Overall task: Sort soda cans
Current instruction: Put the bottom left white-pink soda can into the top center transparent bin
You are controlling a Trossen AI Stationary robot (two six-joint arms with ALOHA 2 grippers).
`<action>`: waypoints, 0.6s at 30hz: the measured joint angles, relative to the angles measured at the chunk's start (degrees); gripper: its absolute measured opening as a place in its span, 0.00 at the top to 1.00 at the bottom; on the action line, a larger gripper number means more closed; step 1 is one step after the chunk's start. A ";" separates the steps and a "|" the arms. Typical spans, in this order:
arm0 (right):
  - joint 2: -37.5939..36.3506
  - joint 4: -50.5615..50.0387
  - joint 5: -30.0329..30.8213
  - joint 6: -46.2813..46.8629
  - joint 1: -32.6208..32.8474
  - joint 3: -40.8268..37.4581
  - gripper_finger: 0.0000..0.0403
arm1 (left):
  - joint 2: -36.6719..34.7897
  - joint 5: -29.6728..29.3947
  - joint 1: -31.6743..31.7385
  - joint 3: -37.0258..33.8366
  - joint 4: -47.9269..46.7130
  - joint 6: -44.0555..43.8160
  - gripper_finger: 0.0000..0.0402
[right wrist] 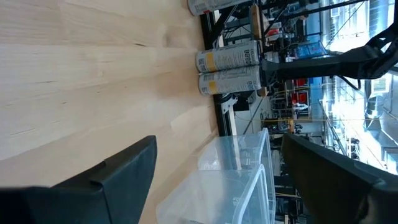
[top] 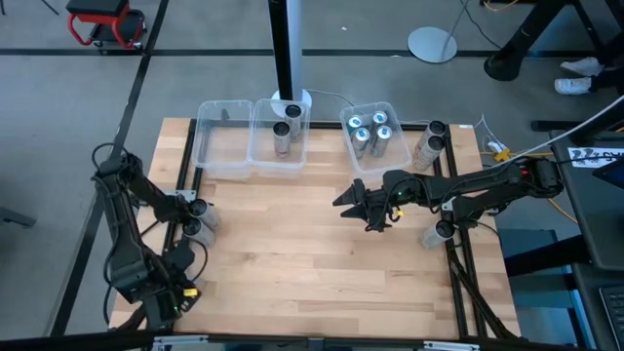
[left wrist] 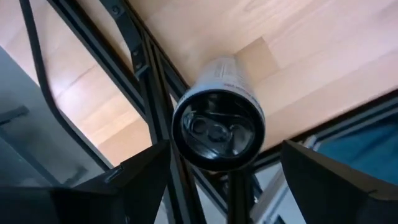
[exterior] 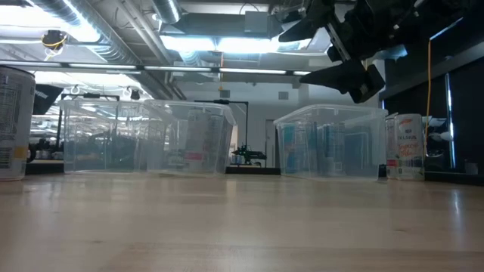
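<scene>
My left gripper (top: 175, 283) is at the table's left edge, open. It looks down on an upright silver can with a dark top (left wrist: 217, 127), and its fingers stand on either side of that can. Two other cans stand farther back along the left edge. My right gripper (top: 363, 205) hangs open above the table's middle right (exterior: 340, 45), holding nothing. The middle bin (top: 281, 156) holds dark-topped cans (top: 284, 132). The right bin (top: 351, 146) holds several blue-topped silver cans (top: 373, 135). Two more cans (top: 429, 146) stand right of that bin, and one (top: 439, 232) stands at the right edge.
An empty clear bin (top: 222, 146) stands at the far left of the bin row along the table's far edge. Black frame rails (left wrist: 146, 74) run along the table's left and right edges beside the cans. Bare wood (top: 292, 253) fills the middle and near part of the table.
</scene>
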 joint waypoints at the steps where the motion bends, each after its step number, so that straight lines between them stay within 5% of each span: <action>1: 0.00 0.03 0.00 0.01 0.00 0.00 0.15 | -0.35 0.00 -0.02 0.06 -0.24 -0.47 0.27; 18: 0.00 -0.46 -0.01 0.56 0.02 0.00 0.15 | -0.63 -4.98 -2.45 -0.72 -0.53 -3.31 0.27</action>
